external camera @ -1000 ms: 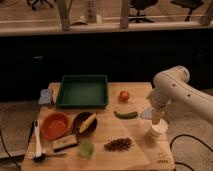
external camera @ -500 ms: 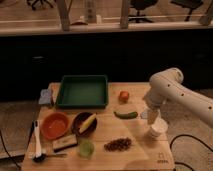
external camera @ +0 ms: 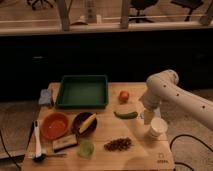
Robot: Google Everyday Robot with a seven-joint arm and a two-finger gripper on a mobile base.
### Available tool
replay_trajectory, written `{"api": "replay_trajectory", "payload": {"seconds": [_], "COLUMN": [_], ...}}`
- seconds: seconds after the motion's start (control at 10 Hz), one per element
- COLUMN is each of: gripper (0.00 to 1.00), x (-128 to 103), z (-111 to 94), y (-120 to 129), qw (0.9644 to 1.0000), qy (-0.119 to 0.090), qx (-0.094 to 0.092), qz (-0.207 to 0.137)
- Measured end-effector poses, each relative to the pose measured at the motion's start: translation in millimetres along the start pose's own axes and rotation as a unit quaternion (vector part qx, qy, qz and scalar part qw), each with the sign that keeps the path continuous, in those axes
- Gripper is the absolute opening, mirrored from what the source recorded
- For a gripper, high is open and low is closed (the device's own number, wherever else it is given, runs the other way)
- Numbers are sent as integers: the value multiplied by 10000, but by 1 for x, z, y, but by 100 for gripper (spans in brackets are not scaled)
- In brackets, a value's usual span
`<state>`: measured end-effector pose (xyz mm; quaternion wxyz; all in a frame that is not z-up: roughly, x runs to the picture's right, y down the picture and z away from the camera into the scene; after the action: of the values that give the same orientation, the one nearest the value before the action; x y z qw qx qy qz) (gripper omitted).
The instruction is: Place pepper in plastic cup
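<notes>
Wooden tabletop (external camera: 142, 152) is bearing everything. The pepper (external camera: 125, 114) is lying right of centre, apart from the gripper (external camera: 148, 116), which is hanging toward the right edge beside the white cup (external camera: 157, 128); its grip cannot be told. The plastic cup (external camera: 86, 148) is sitting near the front edge.

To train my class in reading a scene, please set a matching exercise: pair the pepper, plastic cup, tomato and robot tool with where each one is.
Things:
1. pepper
2. plastic cup
3. tomato
4. tool

Places:
A. just right of the green tray
B. in front of the dark bowl
C. close by the white cup
D. lying flat, in front of the tomato

Pairs: 1-D, 2-B, 3-A, 4-C
</notes>
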<state>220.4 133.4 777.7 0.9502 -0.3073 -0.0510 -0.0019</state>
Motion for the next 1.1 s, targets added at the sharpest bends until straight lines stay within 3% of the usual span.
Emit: {"api": "replay_trajectory", "payload": {"seconds": [1.1], "gripper": [80], "x": [-33], "z": [51], "y": [-14], "qw": [9992], "qy": [-380], "qx": [-75], "qz": [-81]}}
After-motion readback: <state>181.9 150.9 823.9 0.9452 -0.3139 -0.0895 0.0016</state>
